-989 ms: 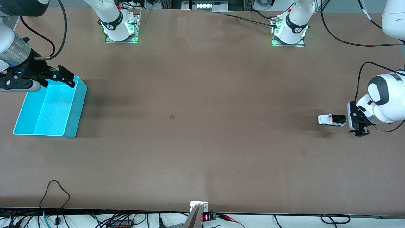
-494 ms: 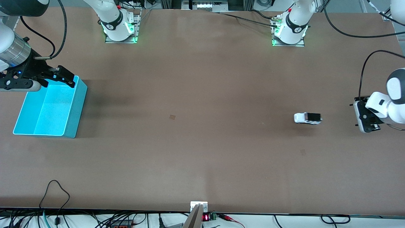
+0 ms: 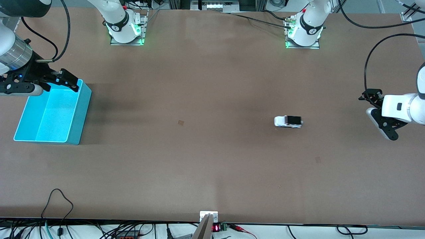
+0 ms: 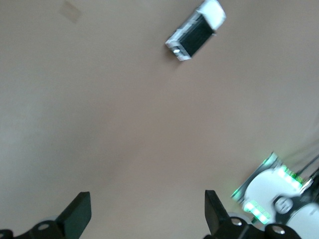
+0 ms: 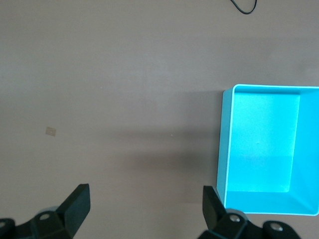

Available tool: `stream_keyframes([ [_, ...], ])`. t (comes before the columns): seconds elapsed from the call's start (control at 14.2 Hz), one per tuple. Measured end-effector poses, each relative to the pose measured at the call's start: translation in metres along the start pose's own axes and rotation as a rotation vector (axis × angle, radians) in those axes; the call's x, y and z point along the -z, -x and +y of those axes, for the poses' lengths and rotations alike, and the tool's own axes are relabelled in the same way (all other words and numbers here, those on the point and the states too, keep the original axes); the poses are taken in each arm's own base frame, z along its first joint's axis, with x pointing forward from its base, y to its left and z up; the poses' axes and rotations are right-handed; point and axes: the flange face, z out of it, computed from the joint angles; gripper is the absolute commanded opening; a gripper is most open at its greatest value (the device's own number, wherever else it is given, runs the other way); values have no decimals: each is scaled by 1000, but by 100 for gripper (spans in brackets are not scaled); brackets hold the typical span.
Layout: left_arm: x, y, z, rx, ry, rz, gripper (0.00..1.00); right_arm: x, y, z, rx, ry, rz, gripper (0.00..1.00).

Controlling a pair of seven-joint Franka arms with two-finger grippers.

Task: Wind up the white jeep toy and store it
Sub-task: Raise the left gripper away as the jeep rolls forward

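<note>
While the white jeep toy (image 3: 288,121) sits alone on the table (image 3: 212,166), the left gripper (image 3: 378,114) hangs released toward the left arm's end; the right gripper (image 3: 64,80), also spread, waits over the blue bin (image 3: 78,116).

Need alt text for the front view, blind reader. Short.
A white jeep toy sits alone on the brown table, toward the left arm's end, free of both arms. The left pincer hangs open above the table at that end, apart from the toy. At the right arm's end, the right pincer waits open over the rim of a blue bin.
</note>
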Motion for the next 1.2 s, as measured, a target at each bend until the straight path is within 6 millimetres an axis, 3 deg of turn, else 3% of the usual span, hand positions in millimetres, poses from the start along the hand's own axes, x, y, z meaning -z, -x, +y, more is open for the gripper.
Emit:
stream_keyframes([
  [0.21,29,-8,32,196,-14,50,100,0,0,0,0,0,0,100],
  [0.49,64,-30,98,451,-136,126,100,0,0,0,0,0,0,100],
  [0.71,86,-24,137,690,-206,262,100,0,0,0,0,0,0,100],
  [0.92,110,13,145,785,-159,360,100,0,0,0,0,0,0,100],
  [1.06,110,33,145,789,-122,380,100,0,0,0,0,0,0,100],
  [1.2,103,36,147,782,-119,384,100,0,0,0,0,0,0,100],
])
